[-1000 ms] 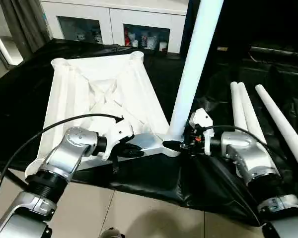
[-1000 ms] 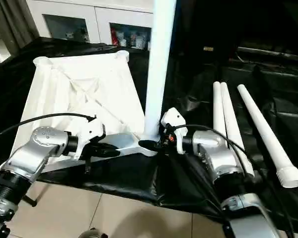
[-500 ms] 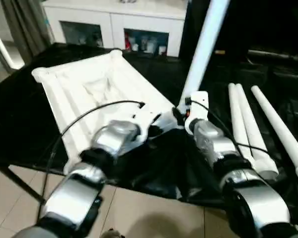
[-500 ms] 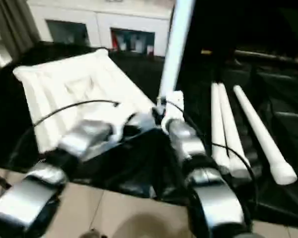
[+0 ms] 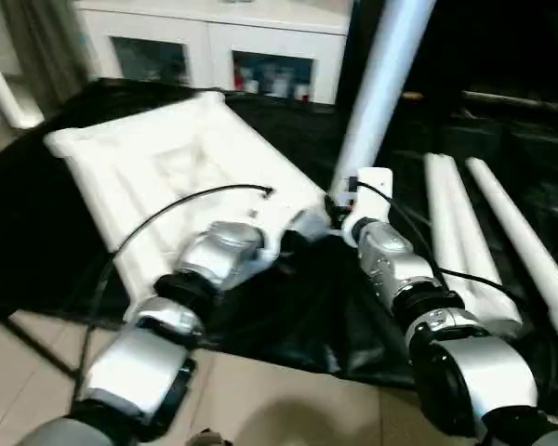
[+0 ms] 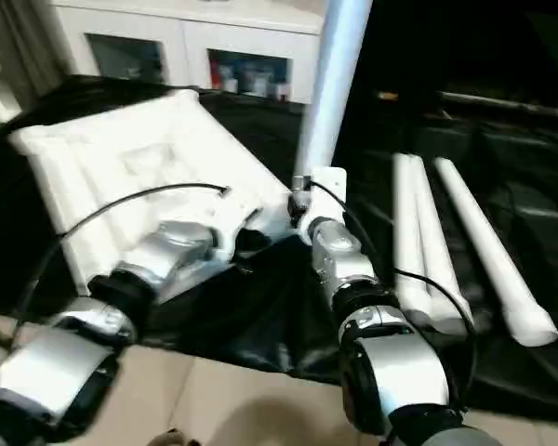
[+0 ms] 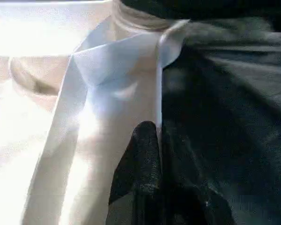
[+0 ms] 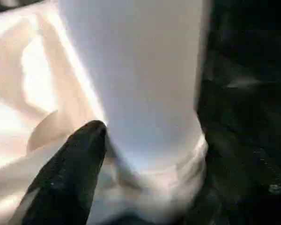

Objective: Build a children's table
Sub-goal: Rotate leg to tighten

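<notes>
Here the upright leg (image 5: 381, 88) stands in the corner socket (image 8: 178, 187), right claw (image 8: 145, 140) clamped on its base; left claw's (image 7: 150, 159) state is unclear.

Head eyes look down over forearms; wrist views sit close, sharing the tabletop (image 5: 177, 167) corner.

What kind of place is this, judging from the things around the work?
Probably a room in a home. The work table is draped in black sheeting, a white cabinet with glass doors and small items inside stands behind it, and the floor is pale tile.
</notes>
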